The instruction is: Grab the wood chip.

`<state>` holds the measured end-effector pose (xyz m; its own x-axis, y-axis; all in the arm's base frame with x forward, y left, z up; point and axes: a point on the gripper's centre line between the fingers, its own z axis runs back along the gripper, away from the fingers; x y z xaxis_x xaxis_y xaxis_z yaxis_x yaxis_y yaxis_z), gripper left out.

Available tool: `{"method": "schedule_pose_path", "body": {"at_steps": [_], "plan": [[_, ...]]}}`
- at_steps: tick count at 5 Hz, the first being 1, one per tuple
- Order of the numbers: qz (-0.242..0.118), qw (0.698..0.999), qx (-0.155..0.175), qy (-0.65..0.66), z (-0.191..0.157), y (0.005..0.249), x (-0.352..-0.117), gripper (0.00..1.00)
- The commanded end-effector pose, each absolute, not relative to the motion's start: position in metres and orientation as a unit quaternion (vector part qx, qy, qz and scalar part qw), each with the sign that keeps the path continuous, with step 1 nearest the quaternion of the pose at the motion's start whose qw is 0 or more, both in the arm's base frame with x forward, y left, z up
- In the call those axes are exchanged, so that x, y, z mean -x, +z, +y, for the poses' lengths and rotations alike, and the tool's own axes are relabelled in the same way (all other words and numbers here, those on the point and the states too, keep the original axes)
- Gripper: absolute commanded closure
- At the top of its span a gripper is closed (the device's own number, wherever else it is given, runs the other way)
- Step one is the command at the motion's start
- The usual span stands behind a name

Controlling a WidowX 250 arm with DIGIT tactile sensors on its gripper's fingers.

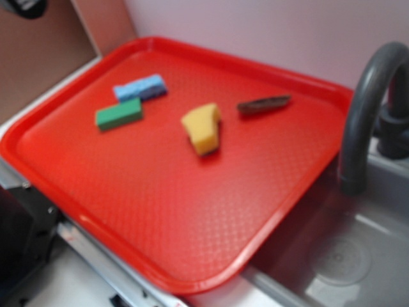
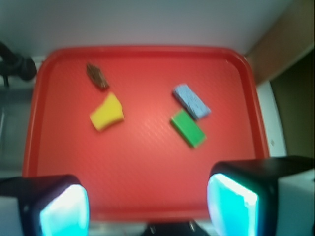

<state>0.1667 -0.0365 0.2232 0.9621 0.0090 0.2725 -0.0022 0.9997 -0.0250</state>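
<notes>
Pincer (image 2: 147,206) spread wide and empty above the red tray (image 2: 147,191), wood chip (image 2: 97,76) far ahead to its left, touching nothing, yellow sponge (image 2: 107,113) nearer.

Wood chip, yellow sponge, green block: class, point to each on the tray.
wood chip (image 1: 264,103), exterior view, middle of the sliver.
yellow sponge (image 1: 202,128), exterior view, centre of its top face.
green block (image 1: 119,114), exterior view, middle of its top face.

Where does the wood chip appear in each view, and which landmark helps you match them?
Exterior: the wood chip lies right of centre on the red tray, near its far rim.
Wrist: the wood chip lies upper left on the tray.
Shared landmark: the yellow sponge lies beside it in both.
</notes>
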Motion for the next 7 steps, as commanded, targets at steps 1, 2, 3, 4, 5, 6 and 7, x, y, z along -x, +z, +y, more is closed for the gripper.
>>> {"method": "schedule_pose_path", "body": {"at_steps": [1, 2, 3, 4, 5, 6, 7], "plan": [[-0.173, 0.982, 0.045, -0.066, -0.06, 0.195, -0.23, 0.0], [-0.167, 0.983, 0.042, -0.067, -0.07, 0.173, -0.262, 0.0], [-0.159, 0.982, 0.039, -0.089, -0.085, 0.149, -0.289, 0.0], [-0.148, 0.98, 0.054, -0.119, -0.097, 0.131, -0.302, 0.0], [-0.137, 0.98, 0.06, -0.131, -0.103, 0.112, -0.312, 0.0], [-0.12, 0.984, 0.037, -0.124, -0.101, 0.095, -0.318, 0.0], [-0.1, 0.985, 0.031, -0.134, -0.101, 0.075, -0.325, 0.0]]}}
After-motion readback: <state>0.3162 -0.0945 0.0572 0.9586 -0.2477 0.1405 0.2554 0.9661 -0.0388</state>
